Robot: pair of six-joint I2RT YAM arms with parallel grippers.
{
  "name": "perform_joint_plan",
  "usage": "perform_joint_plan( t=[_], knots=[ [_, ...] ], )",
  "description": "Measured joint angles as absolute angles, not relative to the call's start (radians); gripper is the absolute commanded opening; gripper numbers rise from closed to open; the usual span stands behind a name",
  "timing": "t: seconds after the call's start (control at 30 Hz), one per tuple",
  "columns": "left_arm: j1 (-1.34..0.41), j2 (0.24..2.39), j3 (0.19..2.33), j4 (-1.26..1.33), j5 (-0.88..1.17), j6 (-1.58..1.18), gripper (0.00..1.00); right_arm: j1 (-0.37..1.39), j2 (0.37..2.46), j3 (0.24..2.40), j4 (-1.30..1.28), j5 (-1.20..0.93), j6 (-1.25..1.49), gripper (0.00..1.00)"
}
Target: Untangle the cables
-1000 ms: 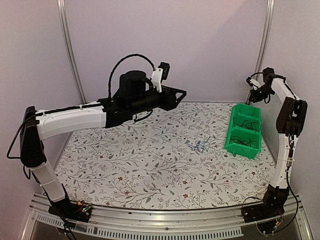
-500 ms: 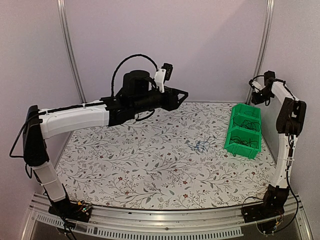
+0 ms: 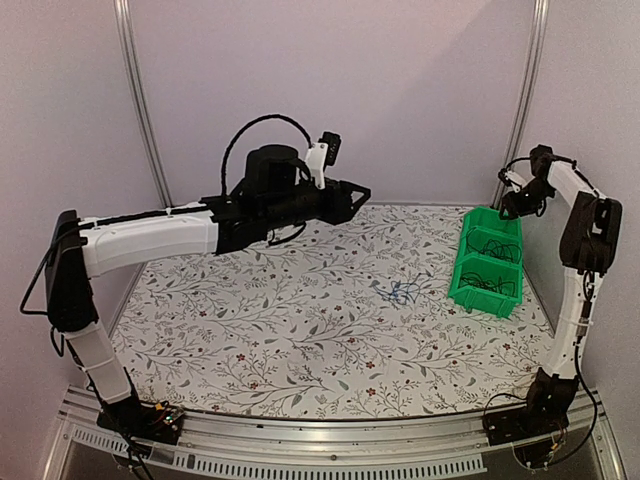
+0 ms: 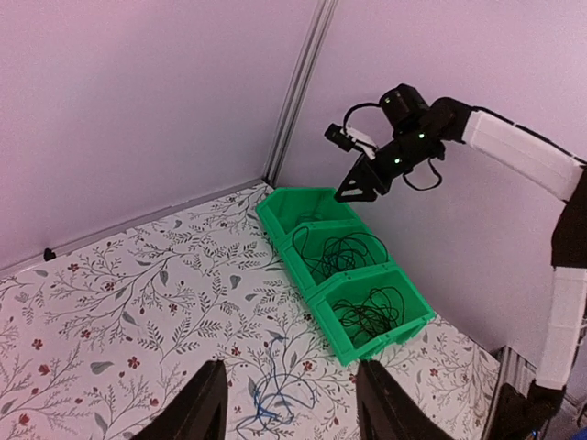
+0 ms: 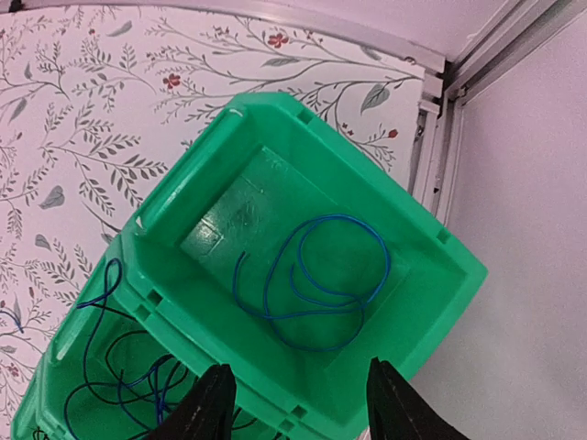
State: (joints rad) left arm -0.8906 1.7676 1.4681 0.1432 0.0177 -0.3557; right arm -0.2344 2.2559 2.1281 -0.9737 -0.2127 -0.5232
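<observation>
One small tangle (image 3: 403, 291) of thin, bright blue wire lies flat on the flower-patterned bench (image 3: 300, 330). Its loose loops cross over one another, and the strands are too fine to count. It sits right of the bench's middle, near the left side of the green bins but apart from them.

Three green bins stand end to end along the right side, open tops up. The nearest bin (image 4: 367, 344) holds a loose coil of thin black cable (image 4: 370, 312) bunched on its floor. The middle bin (image 4: 299, 246) holds another dark coil (image 4: 341, 247), spread wider across the floor. The far bin (image 5: 367, 197) holds a single cable (image 5: 312, 280) lying in a few open loops; from the right wrist it looks blue.

The left claw (image 4: 292, 371) hangs high above the far middle of the bench. It is angled toward the tangle and the bins, its fingers apart with nothing between them. The right claw (image 5: 301, 368) hangs over the far bin near the corner post, fingers spread and empty.
</observation>
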Motion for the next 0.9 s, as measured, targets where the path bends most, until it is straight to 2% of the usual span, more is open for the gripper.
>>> perform_joint_plan(
  t=[0.17, 0.33, 0.47, 0.67, 0.9],
  knots=[
    [-0.863, 1.782, 1.414, 0.125, 0.026, -0.387, 0.48, -0.208, 2.013, 1.988, -0.929, -0.221, -0.563, 0.54],
    [-0.852, 1.87, 1.413, 0.081, 0.08, -0.395, 0.44, -0.087, 1.819, 1.776, -0.885, -0.366, -0.661, 0.54],
    [-0.851, 1.926, 1.385, 0.035, 0.085, -0.427, 0.45, 0.133, 1.793, 1.588, -0.874, -0.482, -0.766, 0.52],
    [-0.825, 1.916, 1.273, 0.014, 0.047, -0.538, 0.45, 0.427, 1.789, 1.37, -0.852, -0.532, -0.837, 0.52],
    [-0.797, 1.839, 1.159, -0.004, -0.011, -0.631, 0.45, 0.509, 1.816, 1.332, -0.754, -0.492, -0.805, 0.52]
  ],
)
